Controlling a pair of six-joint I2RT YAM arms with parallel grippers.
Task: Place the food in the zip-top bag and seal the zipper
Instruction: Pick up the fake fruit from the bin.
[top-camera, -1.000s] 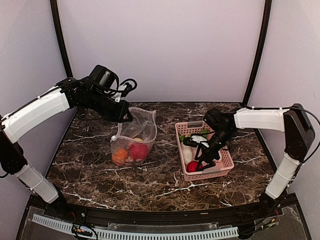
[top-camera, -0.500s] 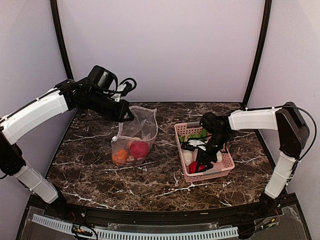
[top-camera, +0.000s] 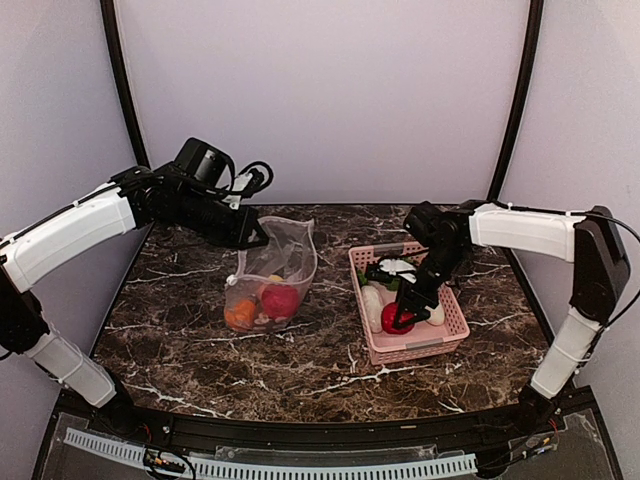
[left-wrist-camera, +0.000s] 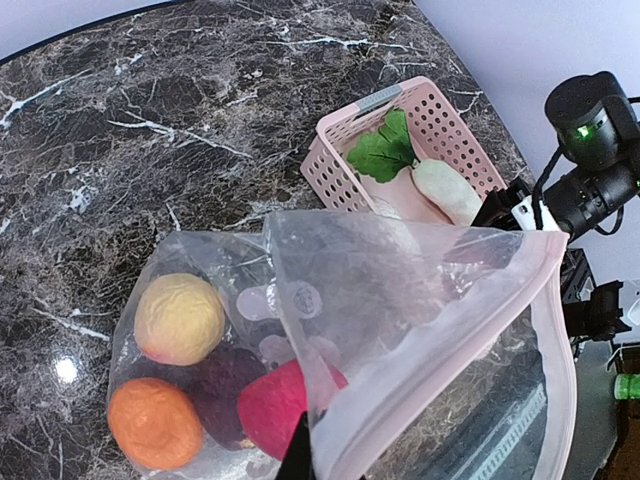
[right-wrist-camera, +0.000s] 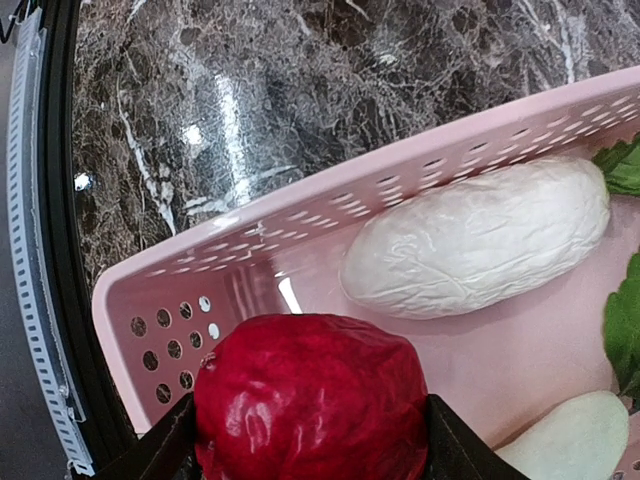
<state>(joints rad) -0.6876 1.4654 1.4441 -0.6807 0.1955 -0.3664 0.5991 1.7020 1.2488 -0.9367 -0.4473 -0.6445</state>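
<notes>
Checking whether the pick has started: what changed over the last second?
The right hand closed on the red fruit in the pink basket and started lifting it. The left hand kept holding the zip-top bag open; its contents stayed put.

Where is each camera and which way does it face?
Top external: above, behind the two arms, looking down on them and the dark marble table.
Left wrist: on its arm, looking into the clear plastic bag; one fingertip shows.
Right wrist: on its arm, looking down into the pink mesh basket; its hand grips the dark red round fruit.
All three show the basket.
</notes>
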